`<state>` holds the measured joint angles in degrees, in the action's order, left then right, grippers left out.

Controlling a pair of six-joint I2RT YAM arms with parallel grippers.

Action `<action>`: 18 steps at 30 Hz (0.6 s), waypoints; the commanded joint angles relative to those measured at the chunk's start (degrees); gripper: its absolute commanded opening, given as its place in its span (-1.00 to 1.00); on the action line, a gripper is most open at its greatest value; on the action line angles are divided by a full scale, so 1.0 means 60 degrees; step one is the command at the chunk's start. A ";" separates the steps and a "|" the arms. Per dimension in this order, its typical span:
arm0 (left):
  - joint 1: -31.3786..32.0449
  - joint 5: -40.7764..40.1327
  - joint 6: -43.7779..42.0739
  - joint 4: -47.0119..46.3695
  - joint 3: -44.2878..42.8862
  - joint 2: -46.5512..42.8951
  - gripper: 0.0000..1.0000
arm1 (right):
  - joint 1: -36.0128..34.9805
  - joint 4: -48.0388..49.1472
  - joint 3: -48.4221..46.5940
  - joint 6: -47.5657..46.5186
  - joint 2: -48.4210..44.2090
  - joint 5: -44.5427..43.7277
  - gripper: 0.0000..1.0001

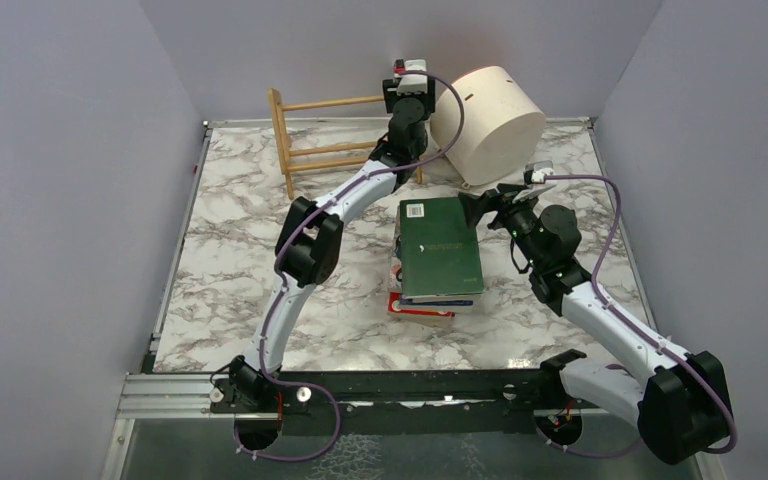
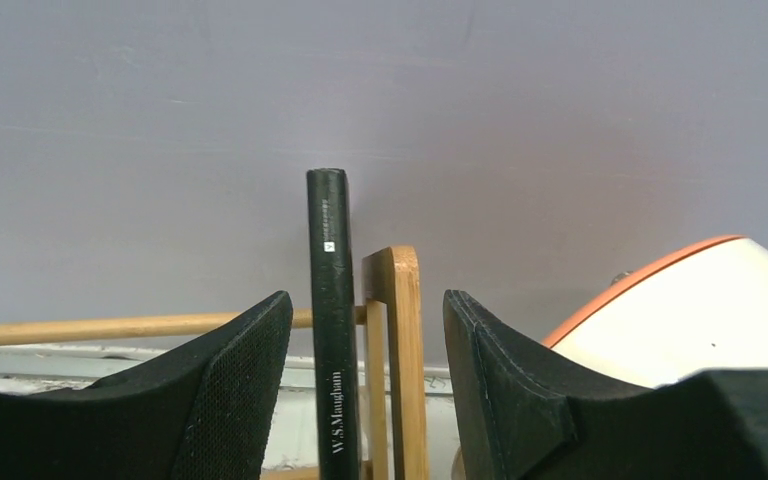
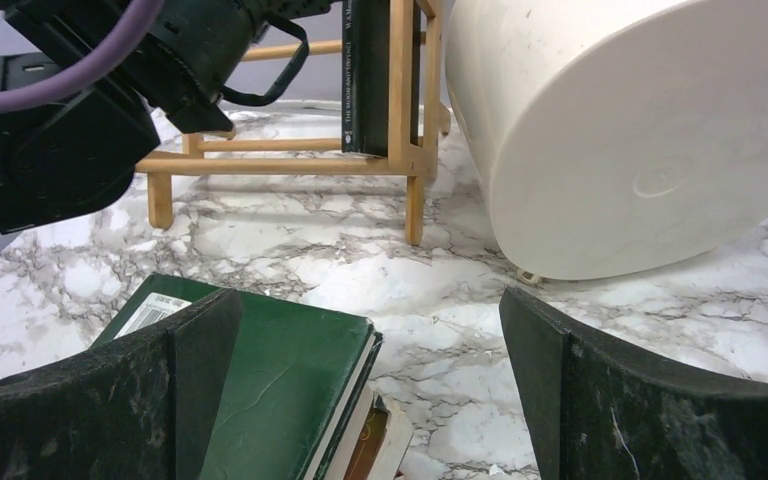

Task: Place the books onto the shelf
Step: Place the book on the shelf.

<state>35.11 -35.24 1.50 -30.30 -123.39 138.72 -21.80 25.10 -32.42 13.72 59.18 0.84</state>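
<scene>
Standing toward the far left of the white marbled table [image 1: 230, 250], the small light-wood slatted shelf [image 1: 330, 102] is already holding 1 thin black hardback book [image 2: 330, 300], which is sitting upright against the rack's right-hand end post. The left gripper [image 2: 365, 300] is straddling that spine with its jaws parted, a sliver of gap on one side and a wider one on the other, so it is gripping nothing. Mid-table, the stack of books [image 1: 425, 300] is lying flat under a dark green hardback [image 1: 440, 245]. The right gripper [image 3: 368, 300] is hovering over that cover's far right corner, jaws spread wide and empty. Just beyond it, the cream cylindrical drum [image 1: 490, 110] is lying on its side.

I am judging these books stiff, fairly light and smooth-faced, so pinching across the thickness at an overhanging long edge is looking safest. The left wrist view is showing the pad clearance that the top view is hiding behind the wrist. The right wrist view is revealing page edges beneath the green cover.
</scene>
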 commanded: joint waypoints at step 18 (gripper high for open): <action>-0.0278 -0.1059 0.2550 0.1084 0.5762 -0.6061 0.10 | -0.0055 -0.0175 -0.0301 0.0056 -0.0599 -0.0144 1.00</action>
<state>33.80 -41.36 10.46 -26.98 -94.70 109.45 -21.80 24.25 -32.45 13.72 57.41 0.86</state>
